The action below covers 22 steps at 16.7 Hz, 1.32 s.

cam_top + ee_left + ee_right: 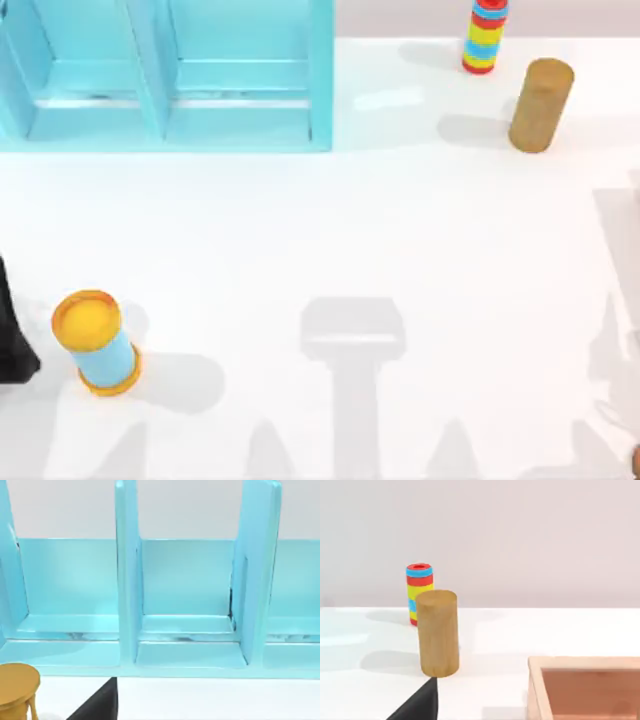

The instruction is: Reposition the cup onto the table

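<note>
1. I cannot tell where the cup is. My left gripper [97, 704] faces the turquoise shelf unit [320, 80] at the tabletop's [400, 250] far left, beside the light-blue cylinder [100, 345].
2. My right gripper [417, 705] waits low at the right, looking past a wooden box [585, 662] toward the tan cylinder [540, 105] and the striped cylinder [485, 35].
3. I cannot tell whether either set of fingers is released or clenched.
4. I judge a small hollow cup to be light, stiff and smooth-walled, so likely slippery. I would pinch across its outer wall near mid-height, squarely because of the slight taper.
5. Its heading and long axis cannot be read. If it stands upright, the axis is vertical with the mouth up, and a level sideways approach should suit.
</note>
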{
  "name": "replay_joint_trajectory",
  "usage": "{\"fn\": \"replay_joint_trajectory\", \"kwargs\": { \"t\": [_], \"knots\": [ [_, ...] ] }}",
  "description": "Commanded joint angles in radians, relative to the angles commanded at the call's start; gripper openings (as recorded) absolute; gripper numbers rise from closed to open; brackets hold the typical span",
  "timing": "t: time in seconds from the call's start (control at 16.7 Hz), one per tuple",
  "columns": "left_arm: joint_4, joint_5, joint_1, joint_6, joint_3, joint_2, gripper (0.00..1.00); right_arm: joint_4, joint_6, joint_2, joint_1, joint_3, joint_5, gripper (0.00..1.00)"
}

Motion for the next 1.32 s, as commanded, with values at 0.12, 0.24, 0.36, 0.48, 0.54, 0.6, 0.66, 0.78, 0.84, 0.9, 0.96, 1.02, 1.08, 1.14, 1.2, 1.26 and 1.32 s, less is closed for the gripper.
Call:
{"fn": "replay_joint_trajectory", "kwargs": {
  "t": [0.12,0.24,0.36,0.48,0.54,0.6,0.66,0.78,0.84,0.9,0.96,1.02,1.08,1.14,1.2,1.26,1.32],
  "knots": [
    [0.0,0.0,0.0,0.0,0.0,0.0,1.0,-0.001,-0.001,0.001,-0.001,0.001,0.0,1.0],
    [0.0,0.0,0.0,0.0,0.0,0.0,1.0,-0.032,-0.032,0.033,-0.019,0.032,0.0,1.0],
    [0.0,0.0,0.0,0.0,0.0,0.0,1.0,-0.103,-0.097,0.107,-0.059,0.102,0.0,1.0],
    [0.0,0.0,0.0,0.0,0.0,0.0,1.0,-0.206,-0.189,0.223,-0.115,0.205,-0.001,1.0],
    [0.0,0.0,0.0,0.0,0.0,0.0,1.0,-0.267,-0.243,0.294,-0.147,0.266,-0.001,1.0],
    [0.0,0.0,0.0,0.0,0.0,0.0,1.0,-0.333,-0.301,0.374,-0.182,0.331,-0.001,1.0],
    [0.0,0.0,0.0,0.0,0.0,0.0,1.0,-0.403,-0.362,0.461,-0.22,0.4,-0.001,1.0],
    [0.0,0.0,0.0,0.0,0.0,0.0,1.0,-0.548,-0.49,0.649,-0.297,0.544,-0.002,1.0],
    [0.0,0.0,0.0,0.0,0.0,0.0,1.0,-0.622,-0.556,0.746,-0.337,0.617,-0.002,1.0],
    [0.0,0.0,0.0,0.0,0.0,0.0,1.0,-0.696,-0.62,0.844,-0.376,0.69,-0.002,1.0],
    [0.0,0.0,0.0,0.0,0.0,0.0,1.0,-0.768,-0.684,0.94,-0.414,0.762,-0.002,1.0],
    [0.0,0.0,0.0,0.0,0.0,0.0,1.0,-0.838,-0.746,1.032,-0.452,0.831,-0.003,1.0],
    [0.0,0.0,0.0,0.0,0.0,0.0,1.0,-0.905,-0.805,1.12,-0.488,0.897,-0.003,1.0],
    [0.0,0.0,0.0,0.0,0.0,0.0,1.0,-0.968,-0.861,1.203,-0.522,0.96,-0.003,1.0],
    [0.0,0.0,0.0,0.0,0.0,0.0,1.0,-1.028,-0.913,1.279,-0.553,1.019,-0.003,1.0],
    [0.0,0.0,0.0,0.0,0.0,0.0,1.0,-1.082,-0.961,1.347,-0.582,1.072,-0.003,1.0],
    [0.0,0.0,0.0,0.0,0.0,0.0,1.0,-1.13,-1.003,1.408,-0.608,1.12,-0.003,1.0]
  ]
}}
